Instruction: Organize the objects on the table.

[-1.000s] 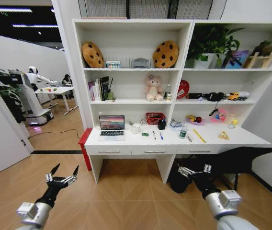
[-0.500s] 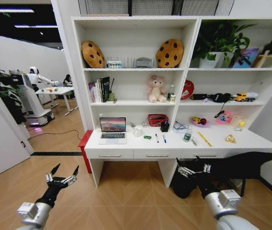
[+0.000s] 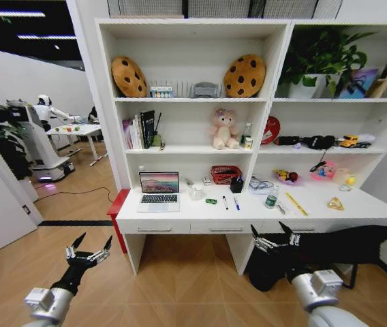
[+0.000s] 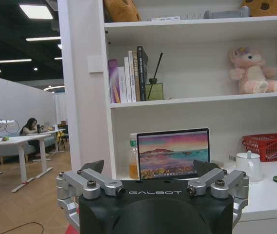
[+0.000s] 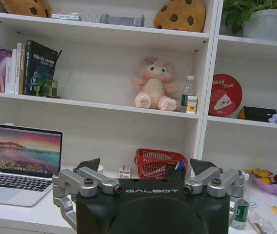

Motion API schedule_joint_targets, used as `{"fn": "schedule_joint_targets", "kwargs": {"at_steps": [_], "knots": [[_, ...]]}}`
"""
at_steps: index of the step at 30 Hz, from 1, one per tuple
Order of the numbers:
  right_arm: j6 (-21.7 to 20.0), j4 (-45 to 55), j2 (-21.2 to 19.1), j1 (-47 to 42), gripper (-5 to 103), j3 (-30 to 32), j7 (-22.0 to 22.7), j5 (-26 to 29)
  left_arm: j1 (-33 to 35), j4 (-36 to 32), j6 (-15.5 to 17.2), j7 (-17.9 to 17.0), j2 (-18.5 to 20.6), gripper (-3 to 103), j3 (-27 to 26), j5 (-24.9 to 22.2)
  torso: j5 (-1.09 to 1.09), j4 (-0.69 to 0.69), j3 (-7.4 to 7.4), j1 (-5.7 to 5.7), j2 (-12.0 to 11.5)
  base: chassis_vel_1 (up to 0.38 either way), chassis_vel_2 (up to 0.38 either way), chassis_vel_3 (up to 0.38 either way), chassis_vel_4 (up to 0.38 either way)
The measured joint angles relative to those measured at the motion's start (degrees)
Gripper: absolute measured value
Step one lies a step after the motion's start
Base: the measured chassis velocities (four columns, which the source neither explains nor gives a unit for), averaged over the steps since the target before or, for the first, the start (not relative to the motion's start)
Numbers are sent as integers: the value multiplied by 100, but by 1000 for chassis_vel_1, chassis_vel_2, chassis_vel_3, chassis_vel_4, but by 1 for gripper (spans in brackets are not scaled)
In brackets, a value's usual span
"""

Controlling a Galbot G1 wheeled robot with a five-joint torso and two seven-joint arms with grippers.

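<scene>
Right gripper (image 5: 148,168) jaws spread, facing table (image 5: 36,214); laptop (image 5: 19,163), red basket (image 5: 159,163) beyond.

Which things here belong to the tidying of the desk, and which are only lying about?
For the job: silver laptop, white cup, green toy car, pens, green-labelled bottle, yellow ruler.

Lying about: pink teddy bear, cookie cushions, books, potted plant.

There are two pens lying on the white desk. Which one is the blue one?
The blue pen is the one farther toward the robot's right, nearer the green-labelled bottle. The other pen, beside it on the side of the tiny green toy car, looks dark.
</scene>
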Motion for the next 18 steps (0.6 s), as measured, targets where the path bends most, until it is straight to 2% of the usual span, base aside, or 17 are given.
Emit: {"fn": "schedule_joint_targets", "kwargs": {"at_steps": [3, 18], "knots": [[0, 0, -2, 3, 100, 1, -2, 0, 0, 0, -5, 5, -1, 100, 0, 0, -5, 0, 0, 0, 0, -107, 98, 100, -124], [17, -9, 3, -8, 100, -3, -72, -19, 15, 5, -31, 40, -1, 100, -2, -3, -2, 1, 0, 1, 0, -106, 98, 113, -109]]}}
